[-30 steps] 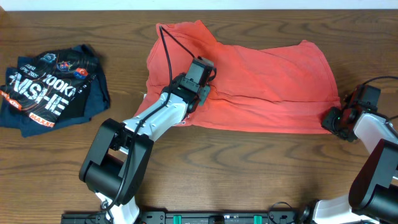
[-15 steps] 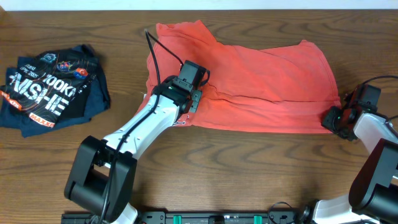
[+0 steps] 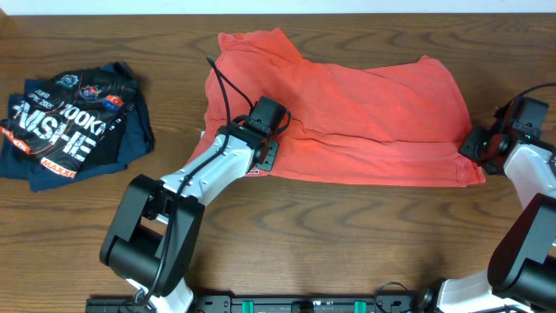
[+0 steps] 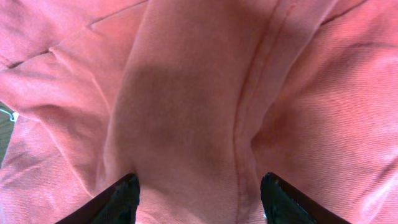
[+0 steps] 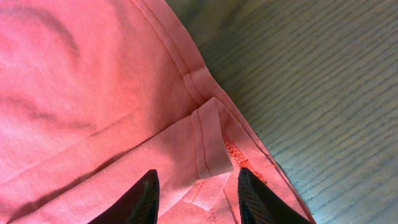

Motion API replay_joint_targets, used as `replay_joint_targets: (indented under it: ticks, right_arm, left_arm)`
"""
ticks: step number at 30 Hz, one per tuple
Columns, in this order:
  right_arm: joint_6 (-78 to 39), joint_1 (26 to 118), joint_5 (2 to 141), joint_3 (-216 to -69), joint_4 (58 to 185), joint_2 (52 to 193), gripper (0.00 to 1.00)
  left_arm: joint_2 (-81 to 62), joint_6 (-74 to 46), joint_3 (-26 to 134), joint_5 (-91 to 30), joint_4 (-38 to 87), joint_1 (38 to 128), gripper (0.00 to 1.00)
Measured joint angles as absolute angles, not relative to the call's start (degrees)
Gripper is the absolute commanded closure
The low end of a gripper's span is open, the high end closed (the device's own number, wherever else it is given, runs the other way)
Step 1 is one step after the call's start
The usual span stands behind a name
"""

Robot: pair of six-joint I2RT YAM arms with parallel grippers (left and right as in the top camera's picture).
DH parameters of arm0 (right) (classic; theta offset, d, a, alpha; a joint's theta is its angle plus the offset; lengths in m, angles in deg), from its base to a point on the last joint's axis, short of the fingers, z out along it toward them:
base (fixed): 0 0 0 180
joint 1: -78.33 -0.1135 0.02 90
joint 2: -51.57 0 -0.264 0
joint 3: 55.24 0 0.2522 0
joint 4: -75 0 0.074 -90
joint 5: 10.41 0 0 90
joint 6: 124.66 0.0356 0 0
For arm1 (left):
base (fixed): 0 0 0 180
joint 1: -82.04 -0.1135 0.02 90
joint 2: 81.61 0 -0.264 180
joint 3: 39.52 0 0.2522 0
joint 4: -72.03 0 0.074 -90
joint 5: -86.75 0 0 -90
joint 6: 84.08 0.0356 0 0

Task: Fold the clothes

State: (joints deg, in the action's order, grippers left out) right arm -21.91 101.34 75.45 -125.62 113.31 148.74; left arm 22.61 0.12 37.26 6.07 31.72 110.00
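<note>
Two arms: I am watching both working at the coral-red T-shirt, which is lying spread across the middle and right of the wooden table, plain side up.
Left gripper: it is hovering over the shirt's left part, close to the front edge, with its jaws standing wide apart.
Shirt at the left jaws: a soft raised fold with a stitched seam is running up between the two fingertips. The cloth is lying loose in the gap rather than being pinched.
Right gripper: it is sitting at the shirt's right edge, near the front right corner, with its jaws spread partway.
Shirt at the right jaws: a turned-over hem corner is lying in the gap between the fingertips, with bare wood showing just beyond it to the right. I cannot tell whether the tips are touching the fabric.
Dark garment: it is lying crumpled at the table's far left, lettering up, well apart from the shirt.
</note>
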Motion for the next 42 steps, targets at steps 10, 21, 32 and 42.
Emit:
replay_joint_targets:
  ticks: [10,21,32,42]
  right_arm:
    - [-21.91,101.34,77.09,-123.68,112.85,148.74,0.59]
    - [-21.93,101.34,77.85,-123.65,110.78,148.74,0.73]
    - [-21.91,101.34,78.58,-122.04,108.07,149.09,0.85]
    - [-21.82,101.34,78.07,-121.66,101.82,151.75,0.99]
  left_arm:
    - [22.61,0.1,37.26,6.03,31.74,109.83,0.36]
    - [22.61,0.1,37.26,5.94,31.74,109.85,0.36]
    - [22.61,0.1,37.26,5.94,31.74,109.83,0.36]
    - [22.61,0.1,37.26,5.94,31.74,109.83,0.36]
